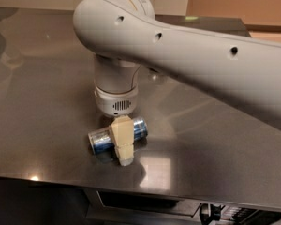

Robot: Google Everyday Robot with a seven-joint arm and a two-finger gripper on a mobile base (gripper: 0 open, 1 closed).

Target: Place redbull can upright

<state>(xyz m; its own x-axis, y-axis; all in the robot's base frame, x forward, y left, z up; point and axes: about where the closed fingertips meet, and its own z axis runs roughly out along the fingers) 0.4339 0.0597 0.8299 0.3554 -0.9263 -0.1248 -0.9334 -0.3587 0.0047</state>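
Observation:
The redbull can (100, 141), blue and silver, lies on its side on the grey metal table (42, 93) near the front edge. My gripper (123, 145) points straight down from the white wrist (114, 95) and sits over the middle of the can. Its beige near side crosses in front of the can and hides the can's middle. Both ends of the can stick out, left and right of the gripper. The large white arm (192, 55) reaches in from the right.
The table's front edge (131, 181) runs just below the can. Dark machine parts (215, 212) show under the edge at the lower right. A tan wall (239, 3) stands behind the table at the back right.

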